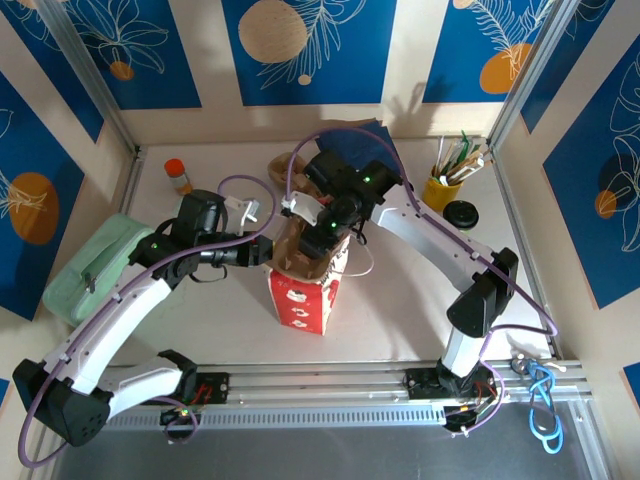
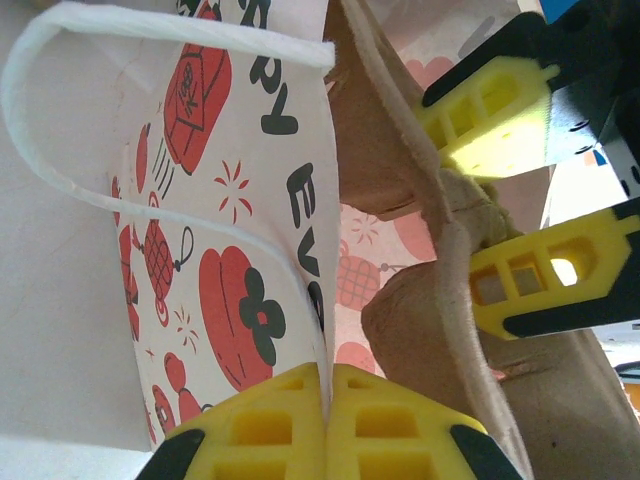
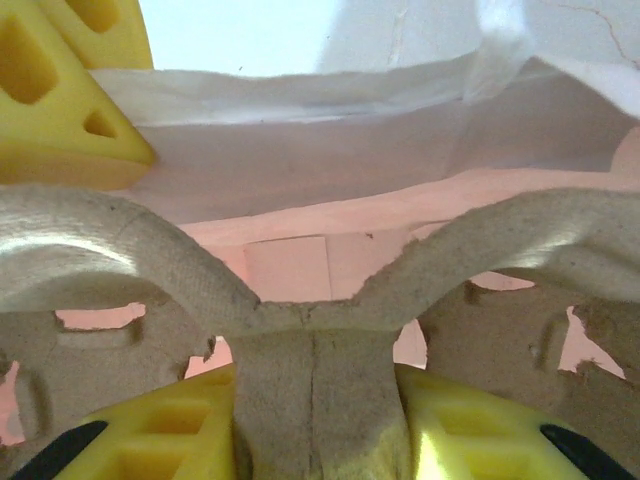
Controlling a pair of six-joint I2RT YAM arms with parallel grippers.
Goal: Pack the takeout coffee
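Note:
The takeout coffee [image 1: 461,214], a small cup with a round black lid, stands on the table at the right, away from both grippers. A red-and-white printed paper bag [image 1: 303,295] stands upright in the middle. My left gripper [image 1: 262,250] [image 2: 327,385] is shut on the bag's [image 2: 230,250] top edge, the thin wall pinched between the pads. My right gripper [image 1: 322,240] [image 3: 315,400] is shut on the centre post of a brown pulp cup carrier [image 3: 315,330] [image 2: 440,330], which hangs in the bag's open mouth. The carrier's cup holes look empty.
A yellow cup of utensils [image 1: 440,190] stands just behind the coffee. A small orange-capped bottle [image 1: 178,175] is at the back left, a pale green pouch [image 1: 95,265] at the left edge. More brown pulp [image 1: 285,165] lies behind the bag.

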